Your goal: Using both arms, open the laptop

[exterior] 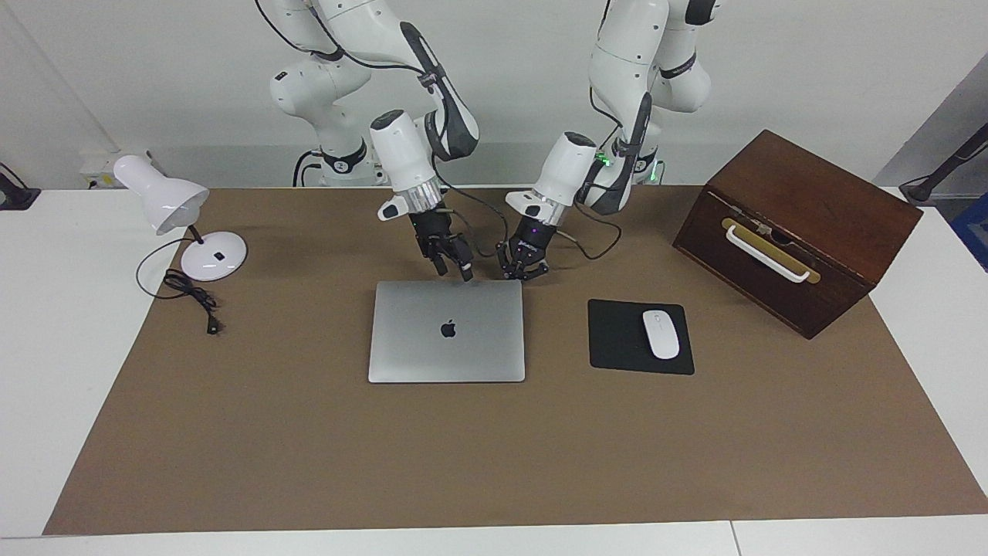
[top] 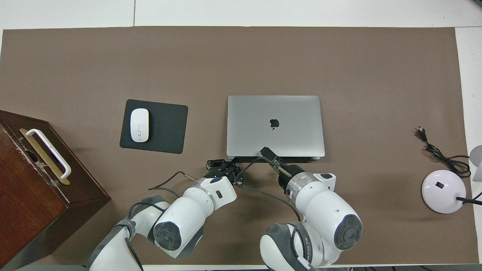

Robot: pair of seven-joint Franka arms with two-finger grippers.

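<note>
Broadly, the brown mat [top: 339, 60] covers most of the table. Both white arms reach in from six o'clock in the overhead view toward the laptop [top: 275, 113], which lies closed and flat near the mat's middle. Its long axis runs nine to three, square to the arms' reach. From the way the logo sits, I judge the lid's free edge to be the six o'clock one, facing the robots. The right gripper [exterior: 455, 270] hangs over that edge a little past its midpoint toward the left arm's end, so the lid lies at twelve o'clock from it. Its fingers are apart, but I cannot tell whether it touches the lid. The left gripper [exterior: 525, 272] is closed on nothing, fingertips together, just beside the laptop's six o'clock corner. The laptop's centre lies at about two o'clock from it. The right gripper is therefore the nearer to the lifting edge, and the left would have to shift toward twelve o'clock to bear on the laptop. A dark apple logo [top: 274, 123] marks the lid's centre. Small lettering on the right arm's collar [top: 307, 248] cannot be read with confidence.
</note>
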